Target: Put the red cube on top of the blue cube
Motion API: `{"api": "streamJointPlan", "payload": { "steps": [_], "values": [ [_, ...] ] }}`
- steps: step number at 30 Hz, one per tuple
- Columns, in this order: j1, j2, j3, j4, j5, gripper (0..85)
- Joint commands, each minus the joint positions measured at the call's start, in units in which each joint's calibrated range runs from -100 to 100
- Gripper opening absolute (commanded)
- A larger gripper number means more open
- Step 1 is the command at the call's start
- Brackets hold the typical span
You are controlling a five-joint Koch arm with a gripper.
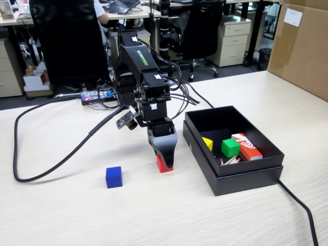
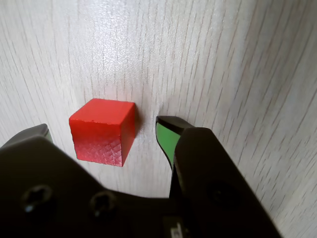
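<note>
The red cube [image 2: 103, 130] rests on the pale wooden table, between my two jaws in the wrist view. A gap of table shows between each fingertip and the cube, so my gripper [image 2: 106, 133] is open around it without touching. In the fixed view the gripper [image 1: 163, 163] points down at the table and covers most of the red cube [image 1: 161, 165], of which only a corner shows. The blue cube [image 1: 114, 177] stands alone on the table to the left of the gripper in the fixed view.
An open black box [image 1: 246, 177] stands right of the gripper, holding a green cube [image 1: 230, 147], a yellow piece [image 1: 207, 143], a red-orange and white box [image 1: 246, 146] and some sticks. Black cables [image 1: 61, 159] loop across the left; a cardboard box [image 1: 302, 46] stands far right.
</note>
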Motion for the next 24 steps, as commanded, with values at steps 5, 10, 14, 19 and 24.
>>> {"api": "streamJointPlan", "payload": {
  "steps": [5,10,14,19,24],
  "values": [
    [-0.10,-0.93,0.43,0.12,-0.15,42.2],
    [-0.05,-0.93,0.25,0.73,-0.20,36.4],
    [-0.15,-0.93,0.25,1.68,-0.29,35.2],
    [-0.24,-0.81,0.25,1.68,-0.34,35.1],
    [-0.34,-0.81,0.52,1.68,-0.29,27.1]
  ]
}}
